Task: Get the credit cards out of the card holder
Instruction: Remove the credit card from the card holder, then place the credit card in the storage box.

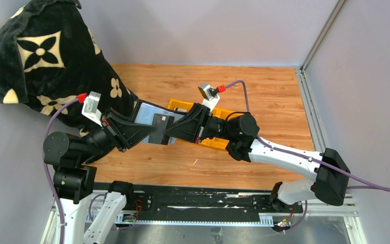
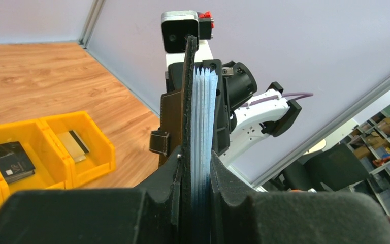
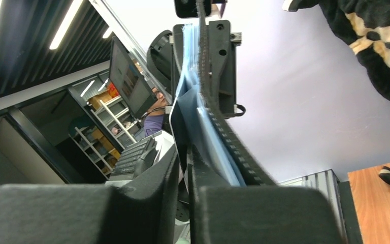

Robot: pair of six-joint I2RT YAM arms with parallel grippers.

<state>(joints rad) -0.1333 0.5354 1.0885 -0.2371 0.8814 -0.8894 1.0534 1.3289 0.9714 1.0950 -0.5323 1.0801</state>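
Note:
The card holder hangs open above the table, a black cover with pale blue sleeves and a strap tab. My left gripper is shut on its lower edge. A dark card stands at the holder's right side. My right gripper meets the holder from the right. In its wrist view the jaws stand a narrow slit apart with a thin sheet edge in the gap, beside the holder's stitched cover. A dark card and a tan striped card lie in the bin.
A yellow bin with compartments sits on the wooden table under the right gripper; its rim shows in the left wrist view. A black flowered blanket is heaped at the back left. Grey walls close the back and right.

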